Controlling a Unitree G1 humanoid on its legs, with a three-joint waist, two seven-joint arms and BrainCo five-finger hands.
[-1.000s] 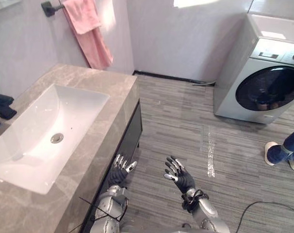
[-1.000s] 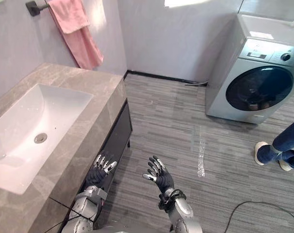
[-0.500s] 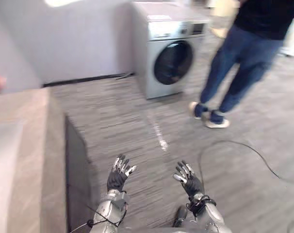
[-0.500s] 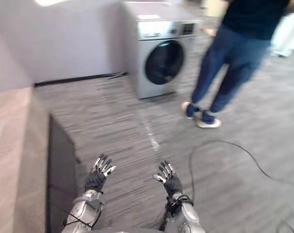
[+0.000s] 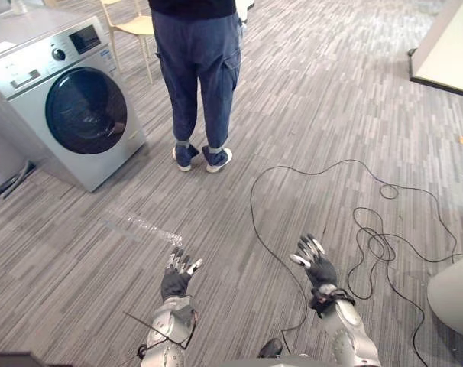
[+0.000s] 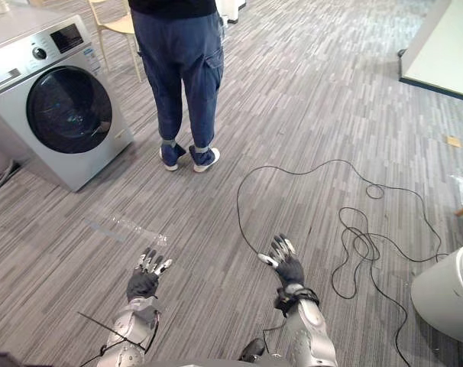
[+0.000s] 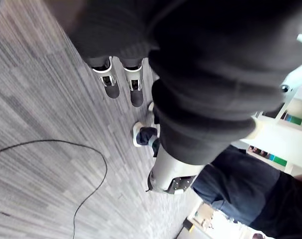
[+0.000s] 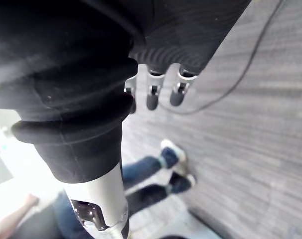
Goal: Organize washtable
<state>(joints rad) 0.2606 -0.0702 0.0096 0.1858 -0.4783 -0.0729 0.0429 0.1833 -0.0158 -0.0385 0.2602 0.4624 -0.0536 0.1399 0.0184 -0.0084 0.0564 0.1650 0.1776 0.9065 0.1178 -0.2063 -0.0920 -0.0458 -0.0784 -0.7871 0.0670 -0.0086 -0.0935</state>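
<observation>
The left hand and right hand are held above the floor, fingers spread straight, nothing grasped. The left is nearer the washing machine, beside which a person stands.

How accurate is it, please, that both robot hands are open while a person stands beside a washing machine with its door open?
The left eye view shows the washing machine door shut. The left robot hand, right robot hand and person are as you say.
</observation>
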